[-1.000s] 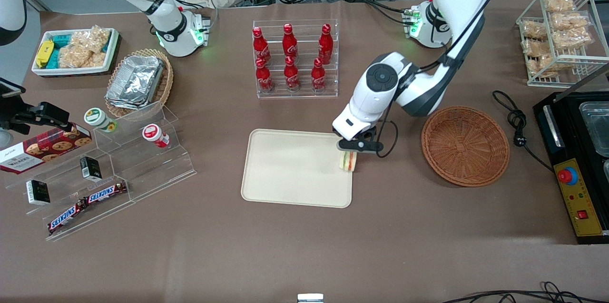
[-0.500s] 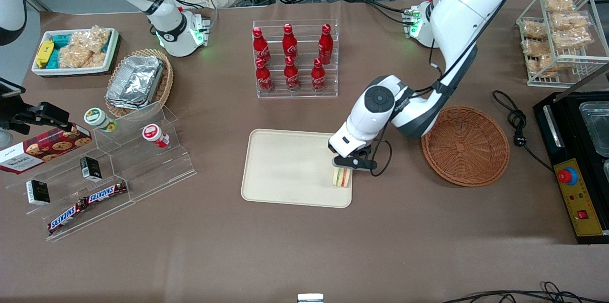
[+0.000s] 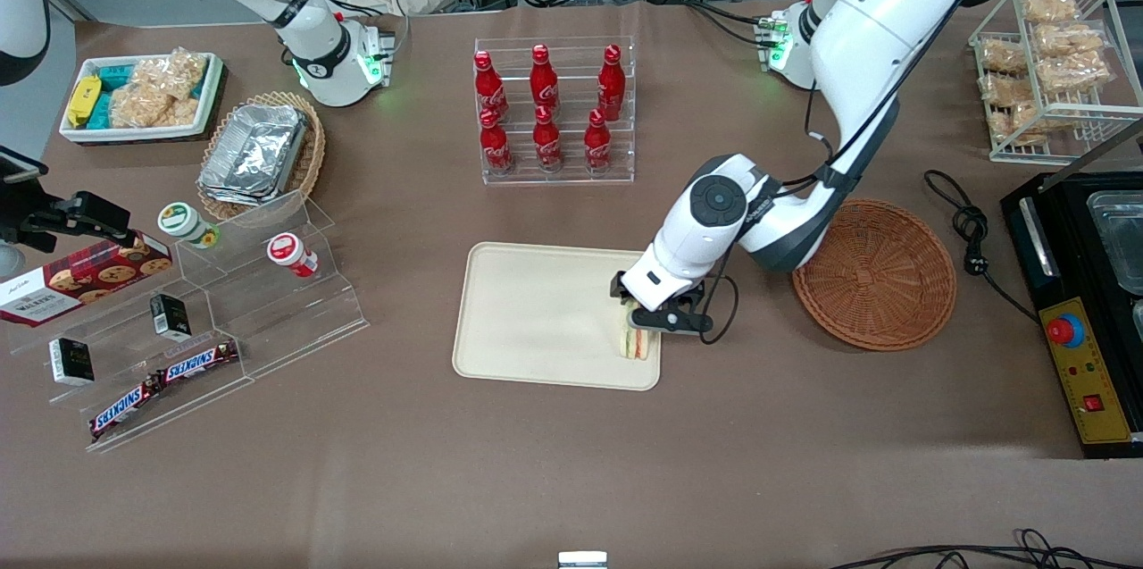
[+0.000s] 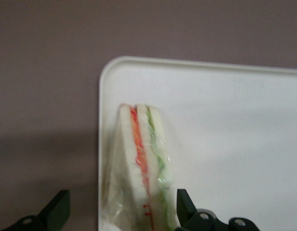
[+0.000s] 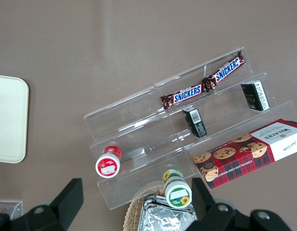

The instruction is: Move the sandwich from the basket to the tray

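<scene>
The sandwich (image 3: 636,342) (image 4: 146,163), a wrapped wedge with orange, red and green layers, stands on its edge on the cream tray (image 3: 536,310) (image 4: 225,120). It sits just inside the tray's rim toward the working arm's end, close to the corner nearer the front camera. My left gripper (image 3: 639,325) (image 4: 122,211) hovers right over it, open. Its fingers (image 4: 58,208) straddle the wedge, one apart from the wrap and the other at the wrap's side. The round reddish-brown basket (image 3: 873,272) lies empty beside the tray, partly under the arm.
A clear rack of red cola bottles (image 3: 552,113) stands farther from the front camera than the tray. A clear tiered stand (image 3: 223,319) with snack bars and cups sits toward the parked arm's end. A black cable (image 3: 969,234) and a black appliance (image 3: 1085,310) lie past the basket.
The gripper carried the sandwich nearer the front camera along the tray's rim and lowered it onto the tray. The sandwich now rests there with the fingers spread.
</scene>
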Controlling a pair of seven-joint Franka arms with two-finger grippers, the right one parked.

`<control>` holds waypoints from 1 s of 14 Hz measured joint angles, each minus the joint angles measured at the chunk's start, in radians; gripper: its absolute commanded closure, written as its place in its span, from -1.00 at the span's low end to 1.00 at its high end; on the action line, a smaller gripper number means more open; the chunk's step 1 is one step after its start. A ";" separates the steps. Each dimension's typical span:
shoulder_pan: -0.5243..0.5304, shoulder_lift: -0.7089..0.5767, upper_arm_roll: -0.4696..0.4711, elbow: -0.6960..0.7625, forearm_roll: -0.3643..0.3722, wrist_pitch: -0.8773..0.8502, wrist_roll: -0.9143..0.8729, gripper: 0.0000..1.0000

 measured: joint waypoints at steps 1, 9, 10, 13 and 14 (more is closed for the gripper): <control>0.017 -0.043 -0.001 0.009 -0.004 -0.071 -0.008 -0.99; 0.209 -0.489 0.003 0.068 -0.282 -0.680 0.266 -0.99; 0.257 -0.519 0.005 0.082 -0.307 -0.740 0.323 -0.99; 0.310 -0.603 0.129 0.103 -0.387 -0.848 0.500 -1.00; 0.265 -0.630 0.237 0.103 -0.402 -0.874 0.556 -1.00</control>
